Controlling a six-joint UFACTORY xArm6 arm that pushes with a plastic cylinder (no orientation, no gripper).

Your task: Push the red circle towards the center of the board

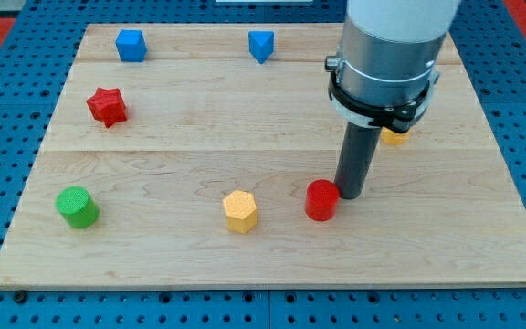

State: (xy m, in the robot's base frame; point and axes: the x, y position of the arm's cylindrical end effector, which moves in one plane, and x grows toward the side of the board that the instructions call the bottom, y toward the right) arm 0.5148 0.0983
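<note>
The red circle point(320, 200) sits on the wooden board point(272, 256), a little right of the middle and toward the view's bottom. My tip point(351, 195) stands right against the circle's right side; touching or a hair apart cannot be told. The dark rod rises from there to the grey arm body point(386, 55) at the view's top right.
A yellow hexagon point(240, 210) lies left of the red circle. A green circle point(78, 206) is at the lower left, a red star point(107, 106) at the left. Two blue blocks point(131, 44) point(261, 44) lie along the top. A yellow block point(394, 137) is partly hidden behind the arm.
</note>
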